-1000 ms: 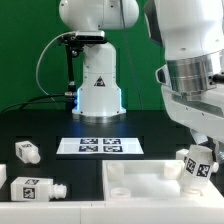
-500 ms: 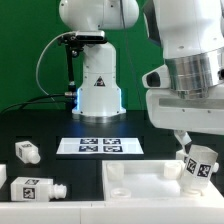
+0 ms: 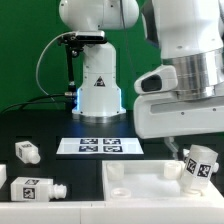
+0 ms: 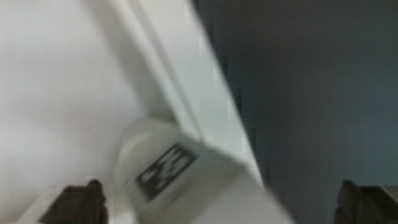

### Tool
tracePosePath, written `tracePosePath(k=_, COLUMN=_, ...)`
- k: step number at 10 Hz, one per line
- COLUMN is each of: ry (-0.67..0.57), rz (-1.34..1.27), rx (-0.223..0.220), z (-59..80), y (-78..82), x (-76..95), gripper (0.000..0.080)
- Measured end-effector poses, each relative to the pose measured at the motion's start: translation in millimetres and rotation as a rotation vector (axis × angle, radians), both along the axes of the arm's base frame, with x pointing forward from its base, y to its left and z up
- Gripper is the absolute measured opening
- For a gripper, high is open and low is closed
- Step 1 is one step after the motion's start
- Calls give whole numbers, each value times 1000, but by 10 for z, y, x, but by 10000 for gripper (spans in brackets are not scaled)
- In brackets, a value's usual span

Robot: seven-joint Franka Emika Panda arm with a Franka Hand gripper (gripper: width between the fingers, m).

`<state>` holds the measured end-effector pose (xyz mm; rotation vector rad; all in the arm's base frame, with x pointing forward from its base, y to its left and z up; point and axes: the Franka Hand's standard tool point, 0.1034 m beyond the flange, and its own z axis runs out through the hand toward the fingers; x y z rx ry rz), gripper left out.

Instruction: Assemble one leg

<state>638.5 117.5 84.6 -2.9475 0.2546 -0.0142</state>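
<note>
Four small white plastic leg blocks with black-and-white square tags show in the exterior view. Two lie on the black table at the exterior view's left, one leg (image 3: 27, 152) behind the other leg (image 3: 33, 188), near each other but apart. The third leg (image 3: 200, 165) leans tilted at the corner of the one large flat white slab with raised corners (image 3: 140, 185), at the exterior view's right, close to the picture's edge. One thin flat white marker board (image 3: 100, 146) lies between the slab and the white robot base (image 3: 98, 90).

The two-finger gripper (image 4: 226, 203) hangs over that third leg (image 4: 173, 165). In the wrist view its dark fingertips (image 4: 80, 203) stand spread wide, one on each side, pinching nothing.

Bare table lies open between the two left legs and the marker board. The slab's right side is cut off by the picture. The arm's big white body crowds the space above the slab's right corner.
</note>
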Motion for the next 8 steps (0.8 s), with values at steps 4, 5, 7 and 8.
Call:
tracePosePath(k=4, ry=-36, rz=91, rx=-37, z=-10, y=-11, x=35, gripper=560)
tracePosePath(k=5, ry=-24, rz=21, rx=-32, z=-10, y=-3, x=34, gripper=376)
tracePosePath(k=7, ry=-2, rz=-113, rx=-28, z=-11, y=-18, x=36, gripper=306)
tracePosePath(k=8, ry=12, rz=-198, rx=-21, z=-15, y=-26, x=38, gripper=306)
